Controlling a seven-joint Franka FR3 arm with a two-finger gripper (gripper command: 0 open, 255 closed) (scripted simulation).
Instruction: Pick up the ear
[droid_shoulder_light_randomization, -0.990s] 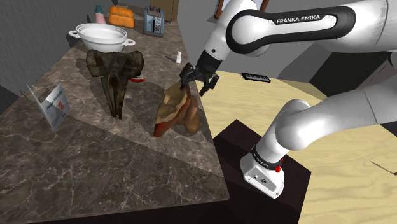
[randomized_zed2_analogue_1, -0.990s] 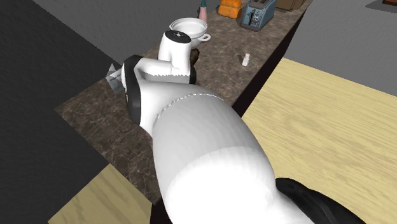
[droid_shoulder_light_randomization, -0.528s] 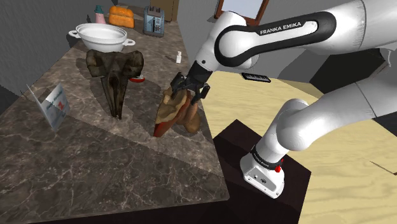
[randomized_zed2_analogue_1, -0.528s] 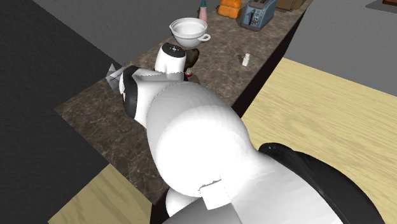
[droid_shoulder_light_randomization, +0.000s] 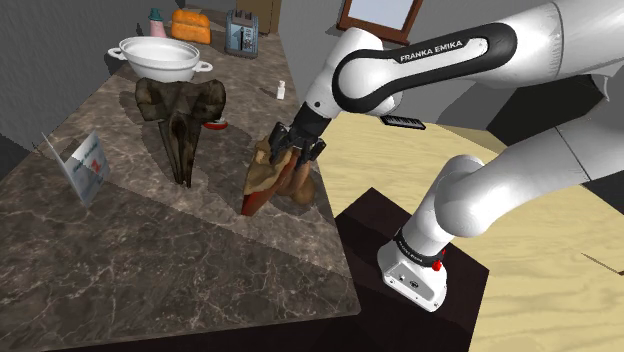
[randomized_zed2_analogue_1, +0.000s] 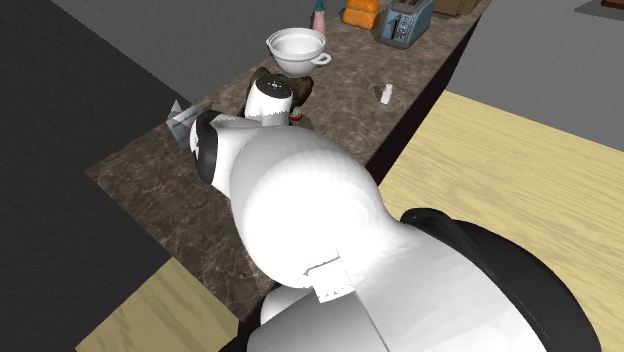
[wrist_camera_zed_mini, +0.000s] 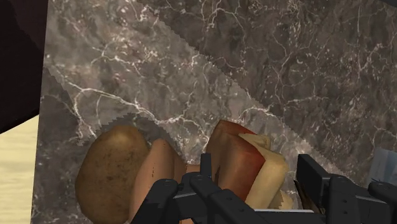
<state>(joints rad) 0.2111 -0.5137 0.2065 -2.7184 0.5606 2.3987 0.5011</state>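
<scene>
The ear (droid_shoulder_light_randomization: 272, 182), a tan-and-brown lump, lies on the dark marble counter (droid_shoulder_light_randomization: 150, 260), close to its right edge in the shoulder view. The gripper (droid_shoulder_light_randomization: 293, 150) is down over the ear's far end, fingers apart and straddling its reddish-cream part. The grasp seems at hand; next, squeeze shut, then lift.

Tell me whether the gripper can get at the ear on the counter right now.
Probably yes. The open gripper hangs right over the brown ear, straddling part of it, and nothing lies between them.
</scene>
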